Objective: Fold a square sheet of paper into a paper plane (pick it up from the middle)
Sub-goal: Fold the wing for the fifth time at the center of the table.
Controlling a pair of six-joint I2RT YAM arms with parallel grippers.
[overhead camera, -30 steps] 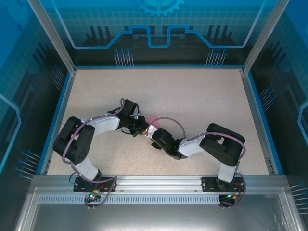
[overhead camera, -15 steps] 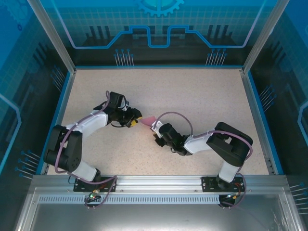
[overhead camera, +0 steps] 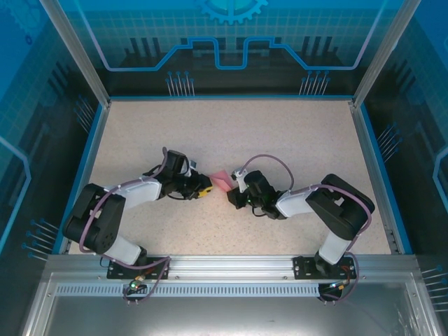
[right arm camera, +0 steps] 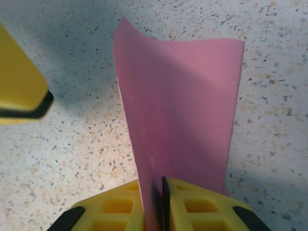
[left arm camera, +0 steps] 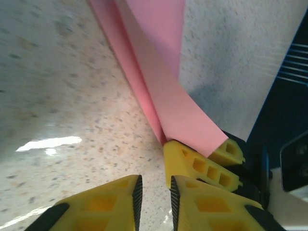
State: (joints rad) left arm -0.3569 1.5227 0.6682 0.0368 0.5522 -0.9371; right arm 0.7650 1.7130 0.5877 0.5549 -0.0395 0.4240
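Observation:
The square sheet of paper (overhead camera: 222,180) is pink and folded over along a long crease, standing up off the table near its middle. In the right wrist view the folded sheet of paper (right arm camera: 183,110) rises from between the yellow fingers of my right gripper (right arm camera: 159,192), which is shut on its lower edge. My left gripper (overhead camera: 205,189) is just left of the paper. Its jaws (left arm camera: 154,197) stand a narrow gap apart with bare tabletop between them. The paper (left arm camera: 159,82) and the right gripper's fingers (left arm camera: 202,166) lie just beyond its tips.
The speckled beige table (overhead camera: 280,140) is bounded by a blue rim (overhead camera: 84,168) and glass walls. Both arms reach in low from the near edge and meet near the middle.
The left gripper let go of the paper, drew back to the left and opened, then came back beside it with its jaws narrower. The right gripper held the paper roughly in place.

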